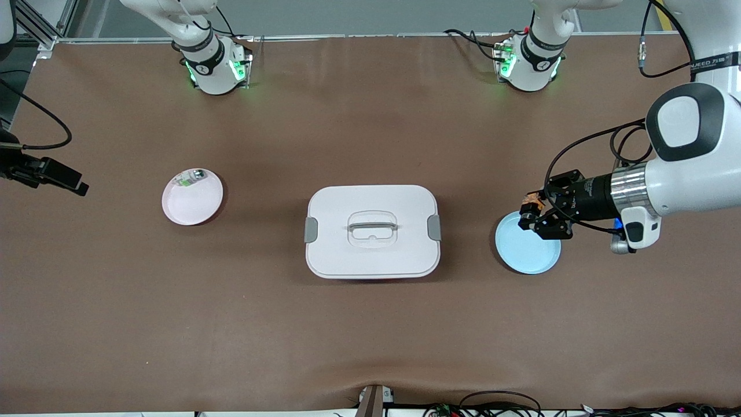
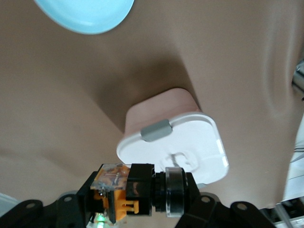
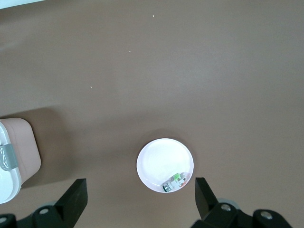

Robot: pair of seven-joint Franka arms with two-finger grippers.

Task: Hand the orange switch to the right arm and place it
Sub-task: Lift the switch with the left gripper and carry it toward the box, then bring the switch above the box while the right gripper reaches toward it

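Note:
The orange switch (image 1: 531,203) is clamped sideways in my left gripper (image 1: 529,213), which is shut on it high over the table. In the left wrist view the switch (image 2: 135,190) shows its clear-and-orange block, black body and round cap between the black fingers (image 2: 199,211). My right gripper (image 3: 140,184) is open with nothing in it, high over the table with the pink plate (image 3: 159,164) below it. In the front view it (image 1: 63,179) shows at the picture's edge, at the right arm's end of the table.
A white lidded box (image 1: 372,231) with grey clasps and a handle sits mid-table between the two plates. The pink plate (image 1: 191,202) holds a small white-and-green part (image 1: 190,178). Cables run along the table edge nearest the front camera.

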